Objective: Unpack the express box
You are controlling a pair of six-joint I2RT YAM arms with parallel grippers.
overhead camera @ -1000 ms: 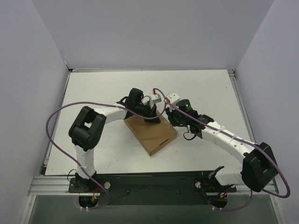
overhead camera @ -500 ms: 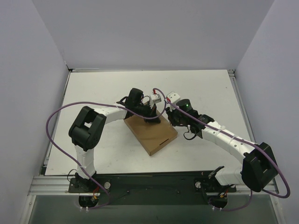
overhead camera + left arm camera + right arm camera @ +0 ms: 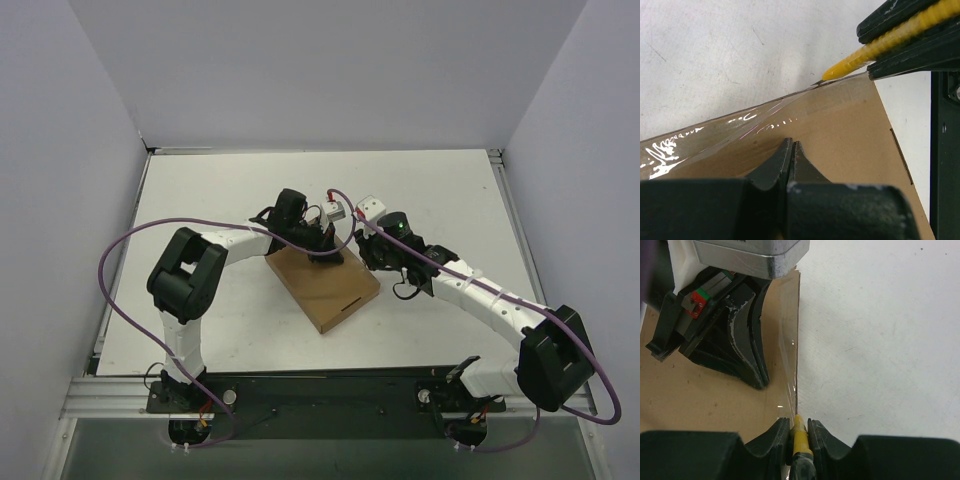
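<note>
The scuffed white table [image 3: 200, 200] carries the brown express box [image 3: 322, 286], lying flat directly under the left gripper's [image 3: 791, 150] closed jaws, its tape-covered far edge just ahead of the right gripper's [image 3: 799, 424] jaws.

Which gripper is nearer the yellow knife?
Right. The right gripper is shut on the yellow knife; the left gripper, closed, has its tips on the express box lid, short of the knife's tip.
</note>
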